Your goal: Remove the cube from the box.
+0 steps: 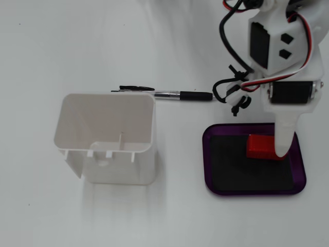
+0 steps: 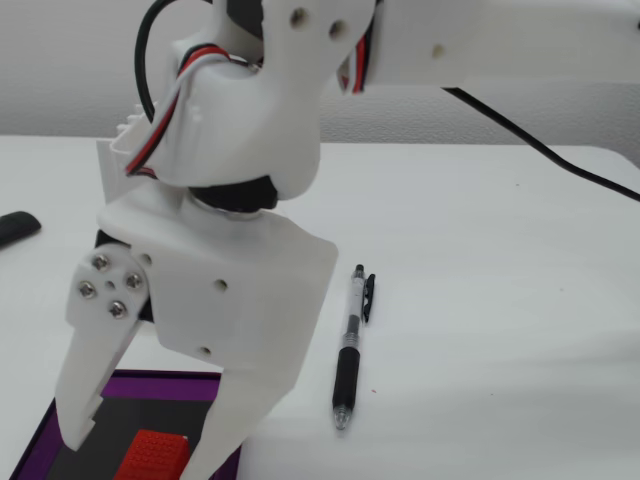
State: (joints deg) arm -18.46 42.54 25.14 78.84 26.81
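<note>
The red cube [image 1: 261, 146] lies on the black floor of the purple box [image 1: 207, 159], toward its far right part in a fixed view. My white gripper [image 1: 280, 150] reaches down into the box, and its visible finger covers the cube's right end. In another fixed view the gripper [image 2: 135, 457] is open. One fingertip stands on each side of the cube [image 2: 152, 455], which sits low between them inside the box [image 2: 170, 378]. I cannot tell whether the fingers touch the cube.
A tall white plastic container [image 1: 105, 136] stands left of the box. A black and silver pen [image 1: 182, 95] lies on the white table behind them, also seen as a pen [image 2: 347, 350] right of the gripper. A dark object [image 2: 15, 228] sits at the left edge.
</note>
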